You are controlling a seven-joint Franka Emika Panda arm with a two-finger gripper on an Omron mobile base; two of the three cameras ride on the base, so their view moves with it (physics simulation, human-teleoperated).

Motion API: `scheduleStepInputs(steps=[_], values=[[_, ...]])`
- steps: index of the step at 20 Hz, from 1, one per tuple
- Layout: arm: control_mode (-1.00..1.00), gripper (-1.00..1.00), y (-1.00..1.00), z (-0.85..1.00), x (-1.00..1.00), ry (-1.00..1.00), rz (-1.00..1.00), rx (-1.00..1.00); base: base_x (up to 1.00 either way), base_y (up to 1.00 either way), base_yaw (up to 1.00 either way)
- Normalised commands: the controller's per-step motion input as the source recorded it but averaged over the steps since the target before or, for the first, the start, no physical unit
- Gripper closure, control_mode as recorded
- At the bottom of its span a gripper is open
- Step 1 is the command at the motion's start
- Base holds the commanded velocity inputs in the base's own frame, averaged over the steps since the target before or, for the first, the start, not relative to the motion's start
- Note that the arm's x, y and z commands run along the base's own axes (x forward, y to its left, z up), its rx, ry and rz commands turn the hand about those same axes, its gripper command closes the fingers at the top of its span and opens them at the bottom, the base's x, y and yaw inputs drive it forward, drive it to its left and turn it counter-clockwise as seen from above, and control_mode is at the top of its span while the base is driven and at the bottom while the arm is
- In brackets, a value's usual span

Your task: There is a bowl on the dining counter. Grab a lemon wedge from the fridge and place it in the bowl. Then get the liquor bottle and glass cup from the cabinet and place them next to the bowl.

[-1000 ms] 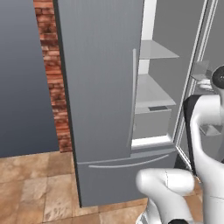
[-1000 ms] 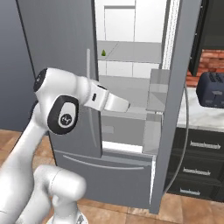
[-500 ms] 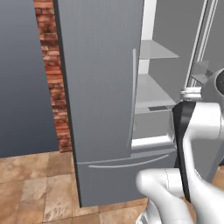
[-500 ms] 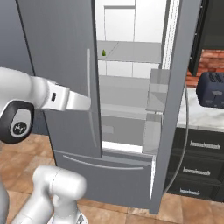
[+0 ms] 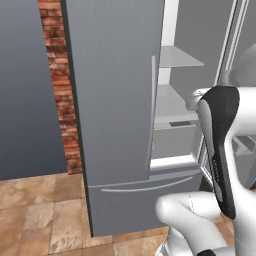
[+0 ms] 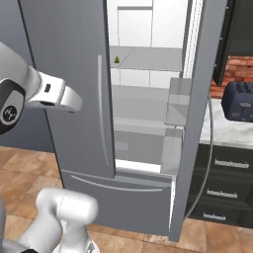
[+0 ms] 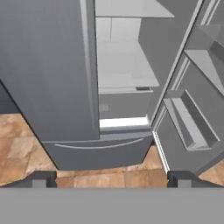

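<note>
The fridge (image 6: pixel 74 74) stands in front of me with its left door (image 5: pixel 115 100) closed and its right door (image 6: pixel 200 99) swung open. On an upper shelf inside sits a small green-yellow lemon wedge (image 6: pixel 117 60). My gripper (image 7: pixel 111 181) is open, with nothing between its widely spread fingertips (image 7: pixel 40 179). It hangs back from the fridge (image 7: pixel 43 65), looking down at the lower shelves and the freezer drawer (image 7: pixel 100 151). My forearm (image 6: pixel 49 94) crosses in front of the closed door.
The open door's bins (image 7: pixel 192 118) jut out on the right. Beside the fridge a dark toaster (image 6: pixel 239 101) sits on a pale counter (image 6: pixel 225 131) over dark drawers (image 6: pixel 227 192). A brick strip (image 5: pixel 60 75) and grey wall flank the left side. Tiled floor lies below.
The arm has swung back from the fridge opening, toward the left in the right base view and larger in the left base view. The gripper stays open.
</note>
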Motion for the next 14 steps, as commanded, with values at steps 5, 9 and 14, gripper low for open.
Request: scheduleStepInputs(steps=[5,9,14], values=[[-1.00,-1.00,0.16,-0.25,0.28,-0.11,0.07,0.06,0.00,0.00,0.00],[-1.00,-1.00,0.09,-0.26,0.40,-0.14,0.02,0.00,0.00,0.00,0.00],[-1.00,-1.00,0.06,-0.11,0.54,-0.05,0.02,0.00,0.00,0.00,0.00]])
